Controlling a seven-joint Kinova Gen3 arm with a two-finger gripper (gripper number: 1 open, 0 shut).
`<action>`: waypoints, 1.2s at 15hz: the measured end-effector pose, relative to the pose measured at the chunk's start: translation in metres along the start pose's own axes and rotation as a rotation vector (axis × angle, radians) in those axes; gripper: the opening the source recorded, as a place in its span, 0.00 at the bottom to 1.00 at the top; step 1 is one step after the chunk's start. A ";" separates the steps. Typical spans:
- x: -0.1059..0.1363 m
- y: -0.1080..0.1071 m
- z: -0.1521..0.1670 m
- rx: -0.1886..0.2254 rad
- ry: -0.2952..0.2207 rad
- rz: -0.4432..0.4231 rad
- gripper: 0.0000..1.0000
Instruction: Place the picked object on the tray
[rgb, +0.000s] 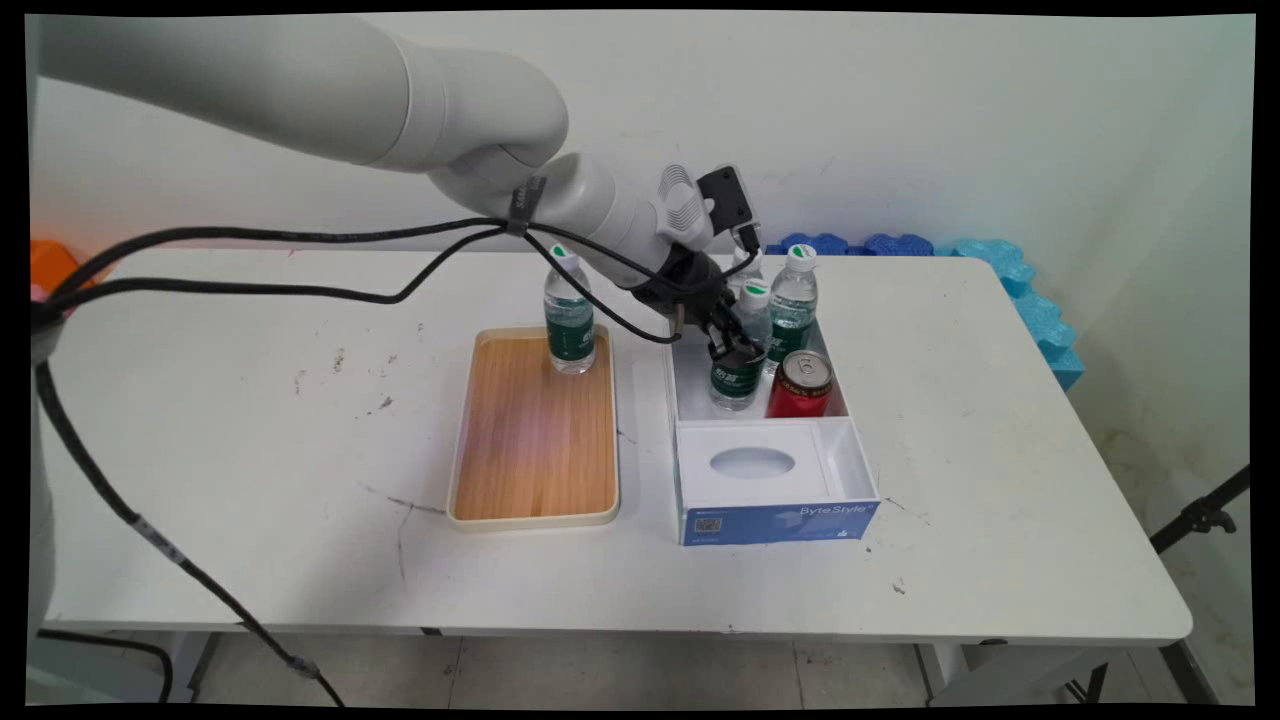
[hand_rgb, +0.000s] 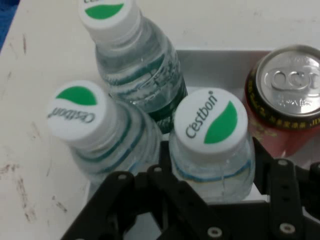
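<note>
Straddling the upright bottle (hand_rgb: 212, 145) right of frame centre, the gripper (rgb: 735, 347) has its fingers spread either side, can (rgb: 801, 385) just right.

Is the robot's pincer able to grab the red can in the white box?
Probably not straight away. The black pincer sits around a clear water bottle with a green label, and the red can stands close beside it, against the white box wall.
</note>
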 end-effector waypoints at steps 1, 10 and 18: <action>-0.001 0.001 0.001 0.004 0.000 0.002 0.00; -0.001 0.010 -0.025 0.001 0.050 0.024 0.00; -0.006 -0.002 -0.105 -0.002 0.145 0.037 0.00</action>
